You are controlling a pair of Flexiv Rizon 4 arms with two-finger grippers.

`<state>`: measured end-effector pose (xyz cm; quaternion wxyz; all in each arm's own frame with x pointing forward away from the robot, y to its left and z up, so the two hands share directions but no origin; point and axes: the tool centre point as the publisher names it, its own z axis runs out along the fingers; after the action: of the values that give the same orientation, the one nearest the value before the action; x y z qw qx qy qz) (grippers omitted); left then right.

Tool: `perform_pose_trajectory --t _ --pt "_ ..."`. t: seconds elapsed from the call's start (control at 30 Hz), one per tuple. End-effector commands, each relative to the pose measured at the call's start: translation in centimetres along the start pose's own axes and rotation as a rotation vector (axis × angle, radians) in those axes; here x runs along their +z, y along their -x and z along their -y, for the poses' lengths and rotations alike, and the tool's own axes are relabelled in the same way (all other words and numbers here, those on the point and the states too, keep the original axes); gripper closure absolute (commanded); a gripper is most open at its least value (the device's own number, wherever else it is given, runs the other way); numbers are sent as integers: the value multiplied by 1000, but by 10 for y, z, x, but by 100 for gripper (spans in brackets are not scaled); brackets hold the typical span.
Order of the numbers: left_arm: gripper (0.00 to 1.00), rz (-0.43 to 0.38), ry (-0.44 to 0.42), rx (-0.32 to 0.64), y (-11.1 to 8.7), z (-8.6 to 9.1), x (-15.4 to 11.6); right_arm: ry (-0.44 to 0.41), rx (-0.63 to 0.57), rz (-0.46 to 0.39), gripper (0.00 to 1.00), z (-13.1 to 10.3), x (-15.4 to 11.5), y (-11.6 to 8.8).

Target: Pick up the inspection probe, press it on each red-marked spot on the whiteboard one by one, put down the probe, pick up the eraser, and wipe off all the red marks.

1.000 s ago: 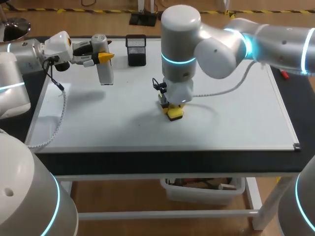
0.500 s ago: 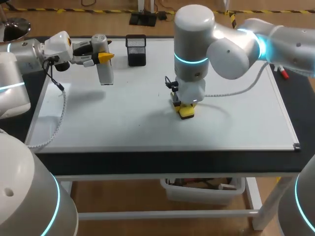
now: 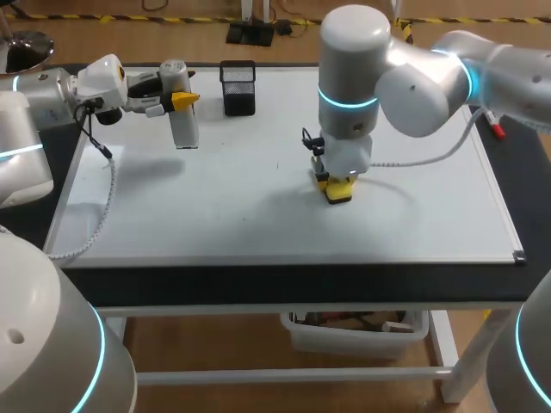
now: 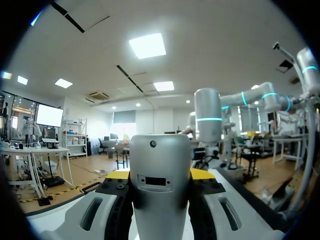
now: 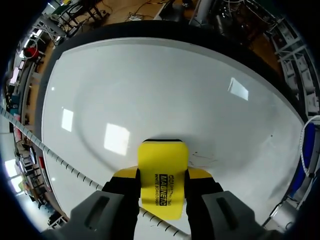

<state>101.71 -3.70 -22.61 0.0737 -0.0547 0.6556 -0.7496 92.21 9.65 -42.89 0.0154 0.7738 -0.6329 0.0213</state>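
The one piece of lettering I can see sits on the yellow eraser clamped in my right tool. It is about three short lines of black capitals across its top face, sideways from my right wrist view. From the head view that print is too small to make out.

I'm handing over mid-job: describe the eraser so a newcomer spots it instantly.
On the whiteboard covering the table, find the right gripper near the board's middle. The eraser is the flat block between its fingers: bright yellow, unlike the grey probe held by the left gripper and the black mesh cup.
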Motion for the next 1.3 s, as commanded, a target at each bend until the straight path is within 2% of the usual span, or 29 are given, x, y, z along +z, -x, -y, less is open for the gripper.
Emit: perform_pose_trajectory --t 0.03,0.27,0.9,1.03,1.3 --pt "100 0 -3 2 0 0 0 45 4 9 100 10 -21 -10" --pt "100 0 -3 2 0 0 0 56 95 74 100 35 -51 -34" --pt "100 0 -3 2 0 0 0 60 108 83 100 39 -49 -34" --pt "100 0 -3 2 0 0 0 21 105 87 100 61 -53 -30" --pt "100 0 -3 2 0 0 0 -8 100 93 100 126 -53 -32"
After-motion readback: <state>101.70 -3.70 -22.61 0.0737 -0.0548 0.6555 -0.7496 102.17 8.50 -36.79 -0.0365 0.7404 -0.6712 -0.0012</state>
